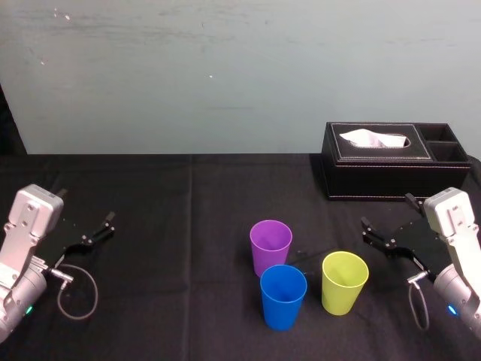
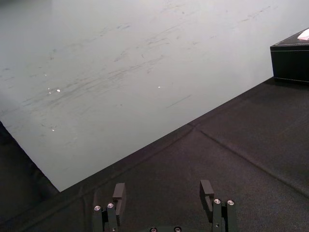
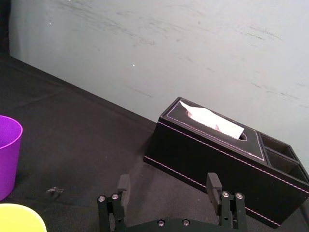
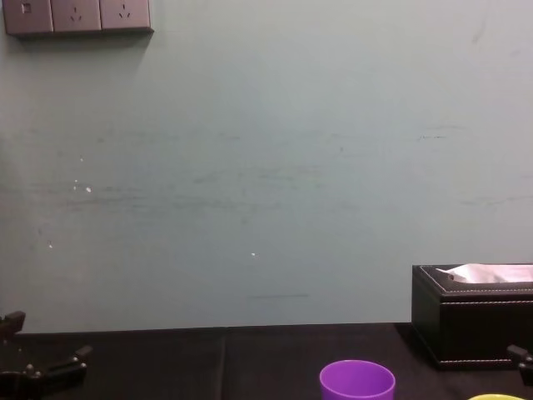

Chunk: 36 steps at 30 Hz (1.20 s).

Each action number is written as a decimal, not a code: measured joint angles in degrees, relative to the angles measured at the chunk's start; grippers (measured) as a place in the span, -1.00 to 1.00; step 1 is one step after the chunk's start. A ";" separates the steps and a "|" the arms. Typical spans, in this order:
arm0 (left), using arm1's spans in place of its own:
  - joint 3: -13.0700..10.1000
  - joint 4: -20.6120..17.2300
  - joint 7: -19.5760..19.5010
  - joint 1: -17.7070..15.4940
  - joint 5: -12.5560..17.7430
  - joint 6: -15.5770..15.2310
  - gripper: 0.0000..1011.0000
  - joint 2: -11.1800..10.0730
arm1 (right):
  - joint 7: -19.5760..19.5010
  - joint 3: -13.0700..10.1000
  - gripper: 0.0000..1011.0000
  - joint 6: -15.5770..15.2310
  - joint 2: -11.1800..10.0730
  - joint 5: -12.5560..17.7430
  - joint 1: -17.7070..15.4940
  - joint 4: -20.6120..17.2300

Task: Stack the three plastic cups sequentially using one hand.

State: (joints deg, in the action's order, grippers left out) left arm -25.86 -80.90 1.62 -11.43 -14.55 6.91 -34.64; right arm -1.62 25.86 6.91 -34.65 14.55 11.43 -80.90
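Three plastic cups stand upright and separate on the black cloth, right of centre. The purple cup (image 1: 270, 247) is farthest back, the blue cup (image 1: 283, 295) stands just in front of it, and the yellow-green cup (image 1: 344, 281) is to their right. The purple cup (image 3: 7, 154) and the yellow-green rim (image 3: 19, 218) also sit at the edge of the right wrist view. My right gripper (image 1: 388, 212) hovers to the right of the yellow-green cup, open and empty (image 3: 168, 181). My left gripper (image 1: 88, 207) rests far to the left, open (image 2: 163, 189) with nothing in it.
A black tissue box (image 1: 394, 159) with side compartments stands at the back right, behind my right gripper. The grey-green wall (image 1: 225, 75) rises along the table's far edge. Bare black cloth (image 1: 180, 256) lies between my left gripper and the cups.
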 joint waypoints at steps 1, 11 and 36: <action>0.00 0.00 0.00 0.00 0.00 0.00 0.98 0.00 | 0.00 0.00 0.98 0.00 0.00 0.00 0.00 0.00; 0.00 0.00 0.00 0.00 0.00 0.00 0.98 0.00 | 0.00 0.00 0.98 0.00 0.00 0.00 0.00 0.00; 0.00 0.00 0.00 0.00 0.00 0.00 0.98 0.00 | 0.00 0.00 0.98 0.00 0.00 0.00 0.00 0.00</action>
State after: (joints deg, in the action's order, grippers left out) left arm -25.86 -80.90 1.62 -11.43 -14.55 6.91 -34.65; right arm -1.62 25.86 6.91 -34.65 14.55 11.43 -80.90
